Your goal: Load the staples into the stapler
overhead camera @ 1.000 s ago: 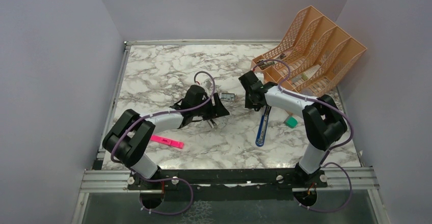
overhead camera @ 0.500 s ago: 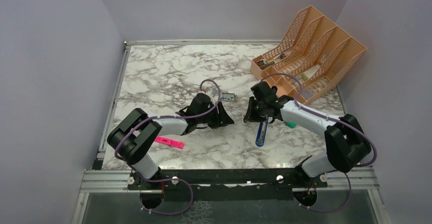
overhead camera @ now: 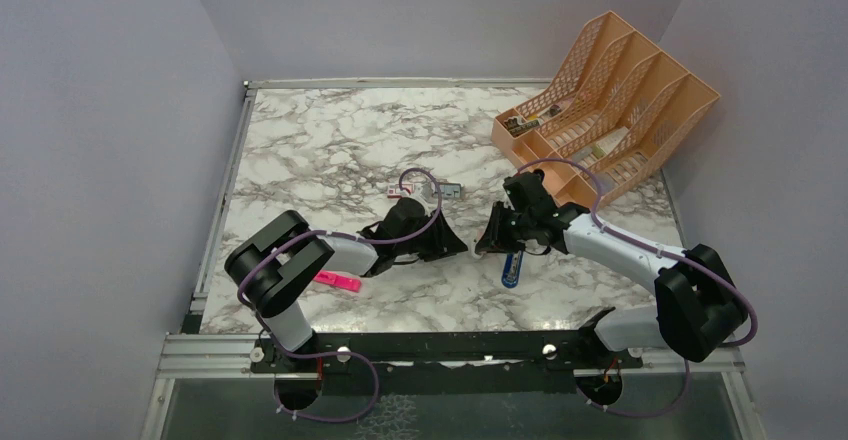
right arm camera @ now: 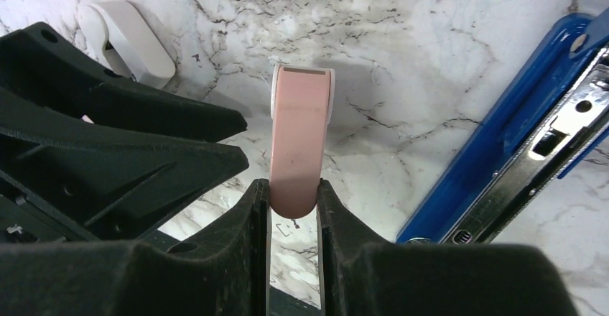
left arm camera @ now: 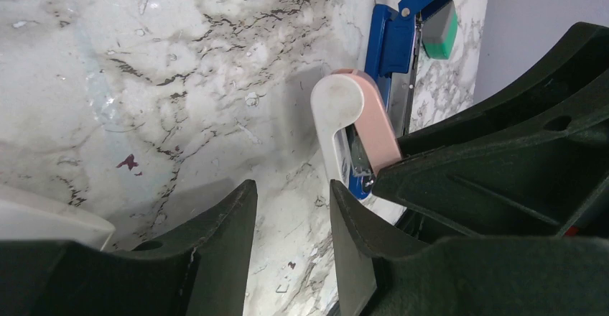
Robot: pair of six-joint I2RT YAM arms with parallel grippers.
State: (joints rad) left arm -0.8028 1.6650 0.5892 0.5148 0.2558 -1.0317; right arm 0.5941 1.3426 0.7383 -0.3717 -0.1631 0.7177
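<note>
Pre-load step: staples [overhead camera: 451,190] lie on counter [overhead camera: 320,140] just far of left tool [left arm camera: 292,190], which hangs part-open, empty; right tool [right arm camera: 293,187] clamps a pink-white piece [right arm camera: 300,129] just left of the open blue stapler [right arm camera: 503,136]; next move likely calls for left tool pinching that pink-white piece.

— What is set at the far right of the table [overhead camera: 330,130]?
— An orange mesh file rack [overhead camera: 640,70] is placed at that corner of the marbled top, its dividers slanted up toward the wall. Small items are kept in its front slots, but they cannot be told apart.
— What is laid nearer the front?
— A pink highlighter [overhead camera: 338,281] is laid flat near the left front edge, with one end hidden. In the left wrist view a small green block [left arm camera: 439,32] is seen resting on the marble, near the rack.
— And around the table?
— Plain grey walls [overhead camera: 100,160] are stood on three sides, and a metal rail [overhead camera: 450,352] is fixed along the near edge.
</note>
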